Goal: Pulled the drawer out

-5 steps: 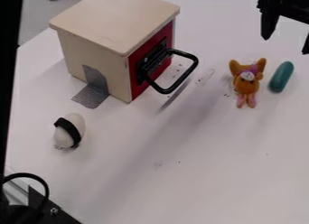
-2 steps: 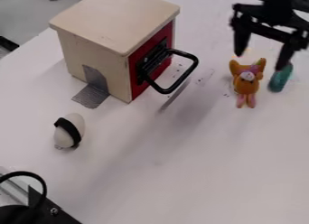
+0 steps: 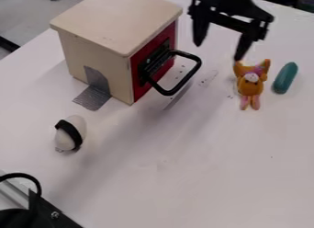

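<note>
Hanging at the top of the camera view, right of the box (image 3: pixel 116 20), the gripper (image 3: pixel 218 51) has its jaws spread wide, with nothing between them. One tip points down beyond the handle (image 3: pixel 199 62), apart from it; the other comes close to the toy's ear in the view, though how high it sits above the desk (image 3: pixel 202 176) I cannot tell.

The drawer (image 3: pixel 140 57) is the red front on the box's right side, sitting about level with the walls, under the pale lid. Its black handle, a bent loop, juts out to the right over the desk, a thin shadow below it.

Grey tape (image 3: pixel 95 96) runs down the box's near left wall and onto the desk. Nearer the camera lies a white egg (image 3: pixel 62 139) wrapped in a black band. Right of the handle is the orange toy (image 3: pixel 250 87), its pink feet toward the camera, and just beside it a teal capsule (image 3: pixel 285 78) lies at a slant. A black cable (image 3: pixel 38 183) curls at the lower left.
</note>
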`<action>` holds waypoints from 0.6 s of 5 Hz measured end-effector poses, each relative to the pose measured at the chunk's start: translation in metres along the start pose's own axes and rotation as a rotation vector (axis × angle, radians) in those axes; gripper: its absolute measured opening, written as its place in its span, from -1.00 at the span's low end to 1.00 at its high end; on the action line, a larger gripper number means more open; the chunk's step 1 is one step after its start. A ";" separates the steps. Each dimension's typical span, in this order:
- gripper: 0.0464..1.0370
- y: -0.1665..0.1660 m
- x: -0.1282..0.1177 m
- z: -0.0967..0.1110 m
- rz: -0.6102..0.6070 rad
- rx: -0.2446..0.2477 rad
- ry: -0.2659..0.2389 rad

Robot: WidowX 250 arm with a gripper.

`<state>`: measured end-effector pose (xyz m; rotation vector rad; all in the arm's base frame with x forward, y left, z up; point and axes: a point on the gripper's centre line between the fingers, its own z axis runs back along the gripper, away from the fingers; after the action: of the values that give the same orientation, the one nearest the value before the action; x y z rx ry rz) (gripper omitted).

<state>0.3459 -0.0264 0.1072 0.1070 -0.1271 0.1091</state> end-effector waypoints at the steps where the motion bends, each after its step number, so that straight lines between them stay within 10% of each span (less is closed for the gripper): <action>1: 0.92 0.014 -0.003 -0.007 0.017 0.008 -0.004; 3: 0.92 0.026 -0.005 -0.024 0.034 -0.030 0.065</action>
<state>0.3409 0.0019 0.0856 0.0716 -0.0660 0.1449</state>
